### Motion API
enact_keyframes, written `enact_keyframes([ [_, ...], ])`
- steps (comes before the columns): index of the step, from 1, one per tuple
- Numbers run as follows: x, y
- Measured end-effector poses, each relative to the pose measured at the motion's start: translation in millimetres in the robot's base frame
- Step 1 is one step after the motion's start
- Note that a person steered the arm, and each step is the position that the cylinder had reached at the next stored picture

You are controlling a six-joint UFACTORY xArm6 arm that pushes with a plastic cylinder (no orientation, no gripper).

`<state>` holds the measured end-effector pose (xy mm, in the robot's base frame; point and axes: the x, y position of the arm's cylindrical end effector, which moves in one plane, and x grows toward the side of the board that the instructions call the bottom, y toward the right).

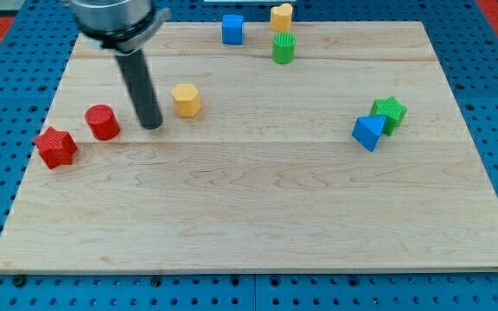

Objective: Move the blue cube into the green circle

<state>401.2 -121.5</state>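
Observation:
The blue cube (232, 28) sits at the view's top, a little left of centre, at the board's far edge. The green circle, a short green cylinder (284, 48), stands just to its lower right. My tip (152, 125) rests on the board at the view's left, between the red cylinder (103, 122) and the yellow hexagonal block (187, 100). It is far to the lower left of the blue cube and touches no block.
A yellow block (281, 15) sits above the green cylinder. A red star (55, 147) lies at the far left. A second blue block (368, 132) touches a green star (390, 112) at the right. The wooden board (258, 216) lies on a blue pegboard.

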Motion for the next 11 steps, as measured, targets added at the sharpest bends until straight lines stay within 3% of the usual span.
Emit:
enact_keyframes([
  [2, -30.0, -11.1],
  [3, -96.5, 3.9],
  [6, -209.6, 36.5],
  [10, -161.9, 257.6],
  [11, -123.8, 297.3],
])
